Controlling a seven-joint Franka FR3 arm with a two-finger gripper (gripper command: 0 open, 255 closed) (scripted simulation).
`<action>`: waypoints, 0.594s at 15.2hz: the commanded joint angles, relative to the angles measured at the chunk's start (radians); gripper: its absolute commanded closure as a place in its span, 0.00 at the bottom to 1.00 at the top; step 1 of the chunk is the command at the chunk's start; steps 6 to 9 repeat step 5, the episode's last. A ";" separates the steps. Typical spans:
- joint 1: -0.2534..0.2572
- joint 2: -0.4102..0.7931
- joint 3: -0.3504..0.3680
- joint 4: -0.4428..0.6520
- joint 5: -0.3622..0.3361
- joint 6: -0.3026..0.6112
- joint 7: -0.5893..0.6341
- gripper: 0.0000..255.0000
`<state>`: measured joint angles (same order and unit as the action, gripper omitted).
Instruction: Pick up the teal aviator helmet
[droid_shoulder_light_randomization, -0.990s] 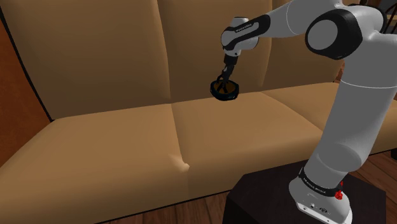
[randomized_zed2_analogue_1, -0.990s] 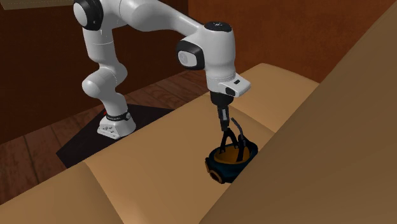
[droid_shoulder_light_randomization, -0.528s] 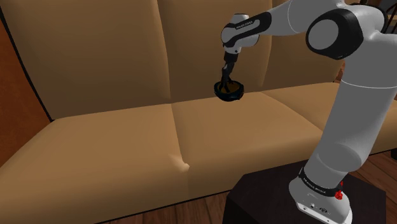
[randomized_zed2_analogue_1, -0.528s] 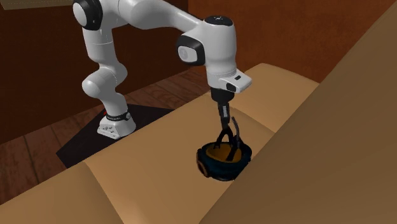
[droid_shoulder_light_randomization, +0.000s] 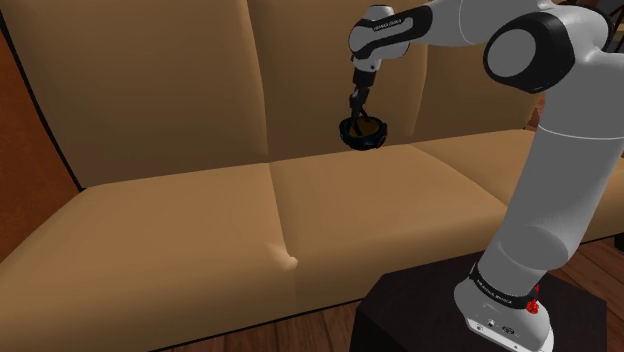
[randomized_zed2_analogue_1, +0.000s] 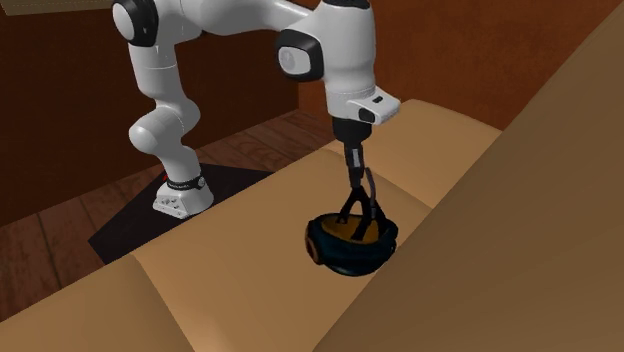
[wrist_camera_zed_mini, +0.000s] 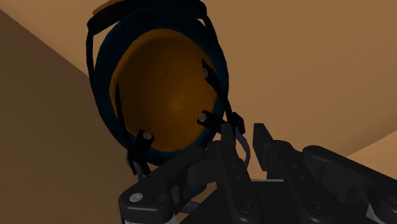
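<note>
The aviator helmet (droid_shoulder_light_randomization: 362, 131) is a dark teal shell with an orange-brown lining, hanging upside down with its hollow facing up. My black gripper (droid_shoulder_light_randomization: 359, 110) is shut on its strap, holding it in the air in front of the sofa backrest (droid_shoulder_light_randomization: 180, 80), above the seat. From the second exterior view the helmet (randomized_zed2_analogue_1: 349, 245) dangles below the gripper (randomized_zed2_analogue_1: 362, 203), just over the seat cushion (randomized_zed2_analogue_1: 240, 270). In the wrist view the helmet's lining (wrist_camera_zed_mini: 165, 95) lies straight ahead of the gripper (wrist_camera_zed_mini: 245, 137), whose fingers (wrist_camera_zed_mini: 275, 151) pinch the strap.
A tan sofa seat (droid_shoulder_light_randomization: 200, 230) spreads under and to the shoulder view's left of the helmet. The backrest rises close behind the helmet. My black stand (droid_shoulder_light_randomization: 430, 315) sits on a wooden floor (randomized_zed2_analogue_1: 60, 240) beside the sofa's front edge.
The arm has risen and carried the helmet higher off the seat. The helmet has swung round a little as it hangs.
</note>
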<state>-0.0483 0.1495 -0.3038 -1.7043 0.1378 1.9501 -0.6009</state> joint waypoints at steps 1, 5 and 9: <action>-0.001 -0.007 -0.001 0.022 -0.003 -0.026 0.002 1.00; -0.001 -0.008 -0.002 0.050 -0.005 -0.054 0.005 1.00; -0.001 -0.008 -0.002 0.050 -0.005 -0.054 0.005 1.00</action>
